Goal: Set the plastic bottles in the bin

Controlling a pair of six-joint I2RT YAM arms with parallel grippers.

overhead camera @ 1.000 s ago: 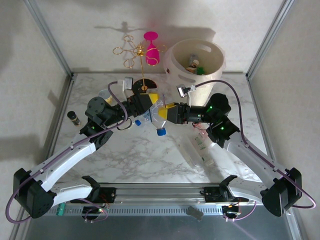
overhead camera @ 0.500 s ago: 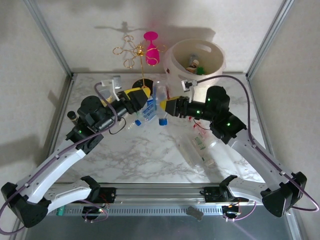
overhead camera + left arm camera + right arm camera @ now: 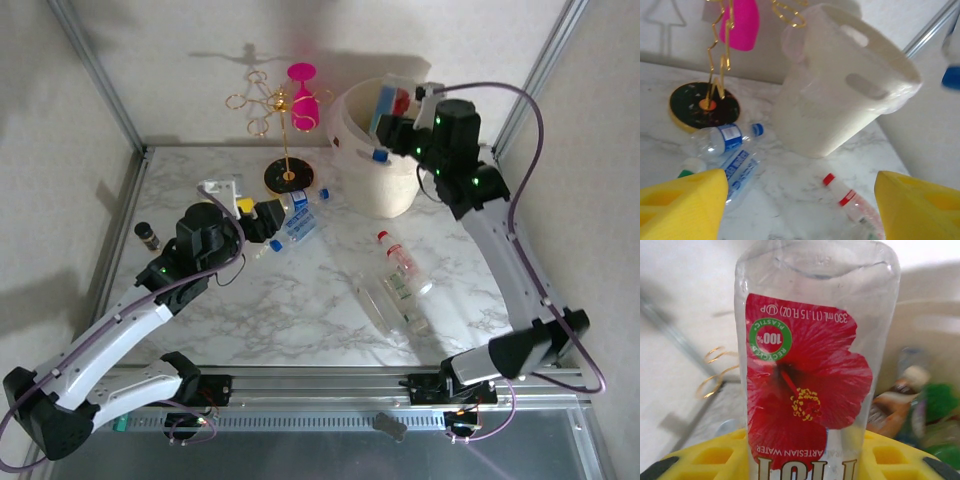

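Clear plastic with a red hibiscus label: that is the bottle [image 3: 810, 365] your right fingers [image 3: 705, 457] are clenched on, held up at the near rim of the bin [image 3: 385, 190], its blue cap toward the arms. Your left fingers [image 3: 685, 200] stand spread with nothing between them, just beside two blue-capped bottles [image 3: 295, 215] lying on the table [image 3: 300, 300] near the gold rack [image 3: 287, 130]. You have a red-capped bottle [image 3: 400, 262] lying further right, apart from the bin
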